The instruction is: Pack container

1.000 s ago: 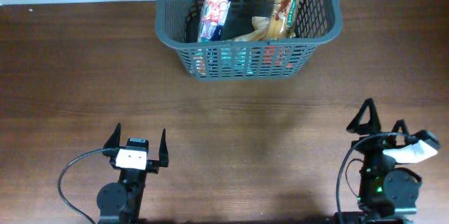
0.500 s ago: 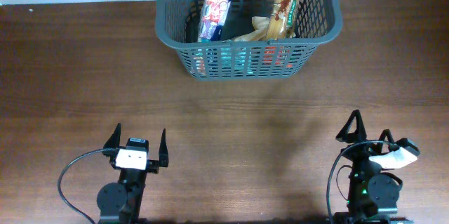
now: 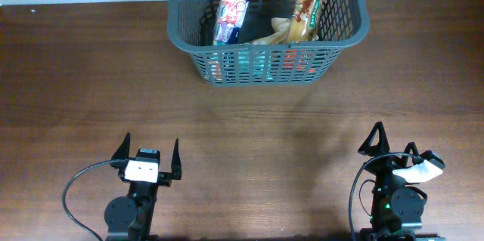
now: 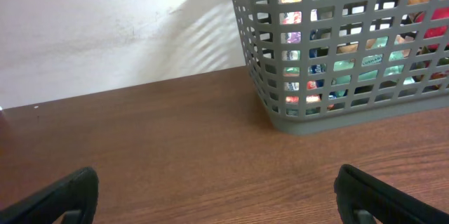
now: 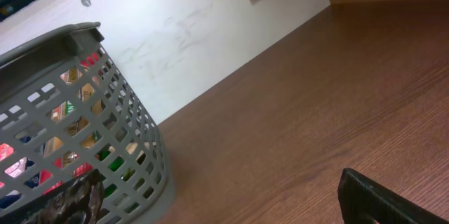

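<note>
The container (image 3: 266,47) stands at the far side of the table (image 3: 91,82), with packets (image 3: 233,10) inside. Expect it to be stiff, light but bulky; take it by the thick rim. Your left gripper (image 3: 150,150) and right gripper (image 3: 393,146) both wait open and empty on the near side

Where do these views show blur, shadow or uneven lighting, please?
Overhead: sharp, evenly lit, with a faint shadow on the brown wooden table before the large dark grey lattice plastic basket. Left wrist: the basket's slatted shadow falls on the white wall; the fingertips of the left end effector are out of focus. Right wrist: tilted frame; fingertips of the right end effector blurred, basket crisp.
</note>
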{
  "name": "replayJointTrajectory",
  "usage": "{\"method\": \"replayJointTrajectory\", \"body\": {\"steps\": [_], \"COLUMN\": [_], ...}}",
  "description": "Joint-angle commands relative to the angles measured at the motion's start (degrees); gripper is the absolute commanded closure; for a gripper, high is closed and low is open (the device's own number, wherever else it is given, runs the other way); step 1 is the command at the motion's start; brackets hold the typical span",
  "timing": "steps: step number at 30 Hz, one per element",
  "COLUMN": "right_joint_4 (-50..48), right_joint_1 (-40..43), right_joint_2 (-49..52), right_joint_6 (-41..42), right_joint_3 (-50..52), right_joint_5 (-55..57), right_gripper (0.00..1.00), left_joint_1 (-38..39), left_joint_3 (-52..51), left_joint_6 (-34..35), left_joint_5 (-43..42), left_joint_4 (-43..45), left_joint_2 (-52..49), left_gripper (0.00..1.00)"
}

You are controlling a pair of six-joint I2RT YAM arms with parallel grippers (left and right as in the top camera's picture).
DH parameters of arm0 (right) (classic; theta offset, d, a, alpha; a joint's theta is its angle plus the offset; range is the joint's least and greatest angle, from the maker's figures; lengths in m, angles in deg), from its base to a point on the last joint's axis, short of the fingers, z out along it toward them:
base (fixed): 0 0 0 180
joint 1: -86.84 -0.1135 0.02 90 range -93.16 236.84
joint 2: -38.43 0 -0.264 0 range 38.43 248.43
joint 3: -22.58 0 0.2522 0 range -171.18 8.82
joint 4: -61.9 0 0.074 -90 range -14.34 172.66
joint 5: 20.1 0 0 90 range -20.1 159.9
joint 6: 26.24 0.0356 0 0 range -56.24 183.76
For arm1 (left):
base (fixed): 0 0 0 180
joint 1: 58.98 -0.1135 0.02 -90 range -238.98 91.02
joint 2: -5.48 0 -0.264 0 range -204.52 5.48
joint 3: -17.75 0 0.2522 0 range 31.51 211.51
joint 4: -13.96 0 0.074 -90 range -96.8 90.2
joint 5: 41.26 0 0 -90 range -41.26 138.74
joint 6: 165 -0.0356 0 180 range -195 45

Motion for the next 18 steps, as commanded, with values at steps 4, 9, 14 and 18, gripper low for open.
{"method": "replayJointTrajectory", "body": {"steps": [4, 9, 14, 18], "right_joint_4": [-0.17, -0.17, 0.09, 0.26], "right_joint_1": [-0.66, -0.63, -0.63, -0.63], "right_joint_2": [-0.72, -0.72, -0.72, -0.72], "right_joint_6": [-0.7, -1.01, -13.4, -21.7], "right_joint_3": [0.66, 0.66, 0.7, 0.74], "right_joint_5": [-0.55, -0.57, -6.19, -9.09], "right_gripper": [0.01, 0.01, 0.01, 0.01], "left_joint_1": [-0.39, -0.39, -0.39, -0.39], "left_joint_3": [-0.5, -0.5, -0.5, -0.5], "left_joint_6": [-0.94, -0.94, -0.94, -0.94], "left_joint_5": [0.42, 0.44, 0.42, 0.42], "left_joint_4": [-0.02, -0.02, -0.02, -0.02], "left_joint_2": [0.48, 0.48, 0.48, 0.48], "left_gripper": [0.01, 0.01, 0.01, 0.01]}}
